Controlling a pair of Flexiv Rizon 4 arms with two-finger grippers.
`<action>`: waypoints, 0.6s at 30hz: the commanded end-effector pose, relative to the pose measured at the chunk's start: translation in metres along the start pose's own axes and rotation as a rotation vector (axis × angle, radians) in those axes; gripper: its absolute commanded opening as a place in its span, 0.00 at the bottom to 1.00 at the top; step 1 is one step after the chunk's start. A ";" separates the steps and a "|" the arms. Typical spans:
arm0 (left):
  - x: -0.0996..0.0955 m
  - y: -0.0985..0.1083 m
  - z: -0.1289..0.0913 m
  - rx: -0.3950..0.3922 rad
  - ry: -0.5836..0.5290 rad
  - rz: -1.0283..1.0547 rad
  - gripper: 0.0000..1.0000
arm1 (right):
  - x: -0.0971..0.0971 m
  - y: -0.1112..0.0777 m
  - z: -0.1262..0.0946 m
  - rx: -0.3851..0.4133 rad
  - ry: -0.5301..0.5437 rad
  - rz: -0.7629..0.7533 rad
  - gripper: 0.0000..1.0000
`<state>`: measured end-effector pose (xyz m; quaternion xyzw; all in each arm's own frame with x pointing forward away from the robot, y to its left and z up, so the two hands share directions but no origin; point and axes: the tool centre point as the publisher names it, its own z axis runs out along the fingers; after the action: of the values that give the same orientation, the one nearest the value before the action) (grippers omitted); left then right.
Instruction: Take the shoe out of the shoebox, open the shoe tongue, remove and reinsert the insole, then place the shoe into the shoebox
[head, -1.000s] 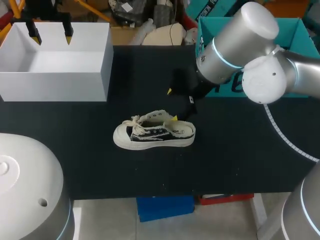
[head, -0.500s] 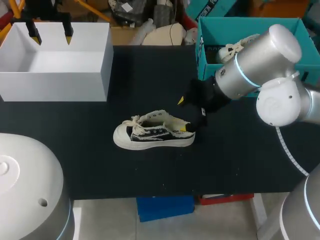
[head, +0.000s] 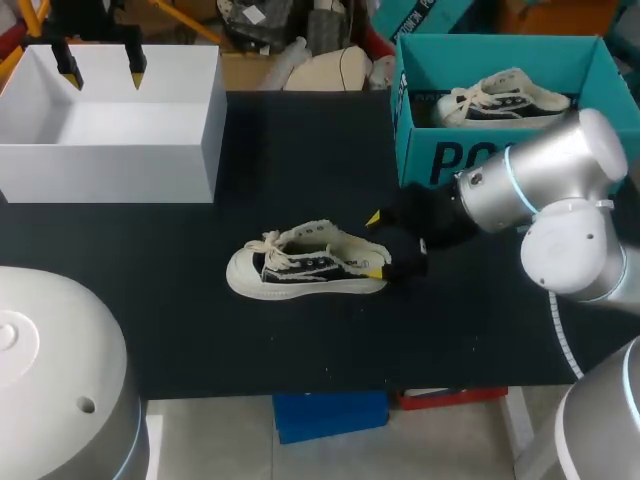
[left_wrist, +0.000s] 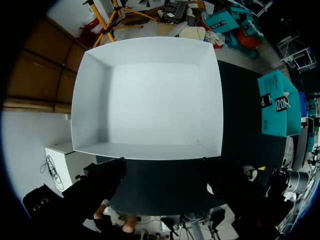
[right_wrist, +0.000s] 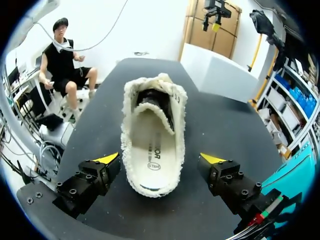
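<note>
One shoe (head: 308, 265) lies at frame centre, out of the teal shoebox (head: 470, 165) at upper right, insole (right_wrist: 152, 145) seated. Right gripper (right_wrist: 160, 160) stands spread astride the heel, not gripping. Left gripper (head: 102, 68) hangs upper left, fingers apart. Judged: extraction done; tongue, insole and return outstanding.

Shoes: two. First shoe (head: 305, 262) on table (head: 300, 150), second shoe (head: 500, 100) inside teal shoebox (head: 450, 160).
Boxes: two. One teal shoebox, one white box (head: 215, 120).
Claws: two. Left claw (head: 100, 65), right claw (head: 374, 243); two yellow-tipped fingers each, four tips total.
Table: one.
</note>
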<state>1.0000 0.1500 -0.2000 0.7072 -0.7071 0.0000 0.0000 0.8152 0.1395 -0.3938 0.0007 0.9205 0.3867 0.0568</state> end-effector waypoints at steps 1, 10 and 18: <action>0.000 0.000 0.000 0.000 0.000 0.000 1.00 | -0.003 -0.011 0.004 -0.094 0.006 0.006 1.00; 0.000 0.000 0.000 0.000 0.000 0.000 1.00 | -0.004 -0.022 0.018 -0.146 0.009 0.024 1.00; 0.000 0.000 0.000 0.000 0.000 0.000 1.00 | -0.002 -0.022 0.027 -0.156 0.024 0.047 1.00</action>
<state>1.0000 0.1501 -0.2000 0.7072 -0.7070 0.0000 0.0000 0.8198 0.1394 -0.4229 0.0116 0.8886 0.4571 0.0370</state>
